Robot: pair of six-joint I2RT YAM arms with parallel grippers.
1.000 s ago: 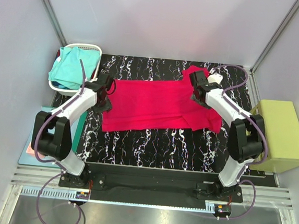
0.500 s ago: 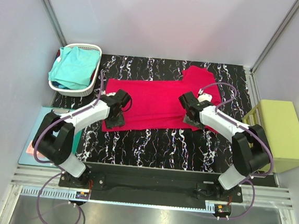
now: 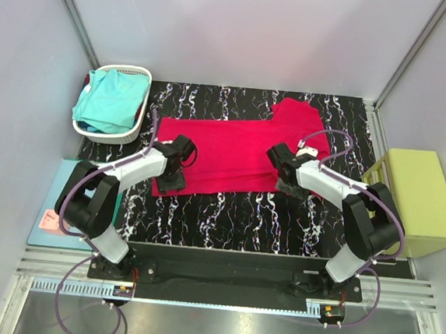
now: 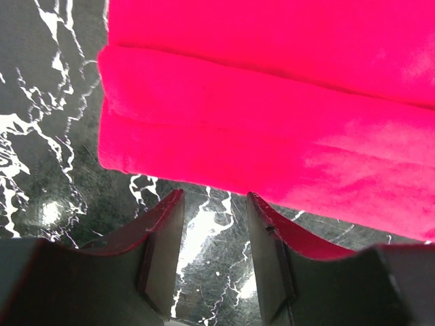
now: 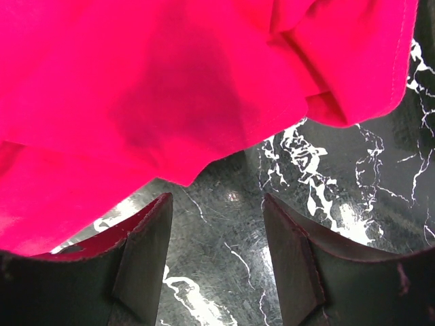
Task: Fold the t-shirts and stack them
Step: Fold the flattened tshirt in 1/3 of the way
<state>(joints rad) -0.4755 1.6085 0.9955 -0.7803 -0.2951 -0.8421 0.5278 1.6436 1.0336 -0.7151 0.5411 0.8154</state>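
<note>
- Crimson t-shirt (image 3: 228, 156): its near-right flap still juts out — no new fold looks laid.
- Left gripper (image 4: 215, 197), right gripper (image 5: 217, 198): now at the near hem — part-open, holding nothing.

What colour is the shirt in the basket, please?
The shirt is turquoise; top view shows it best.

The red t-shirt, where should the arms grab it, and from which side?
Take the red t-shirt along its near edge, one corner each, coming in low from the robot's side. It lies flat on the table, its folded edge ahead of the open left gripper and right gripper.
</note>
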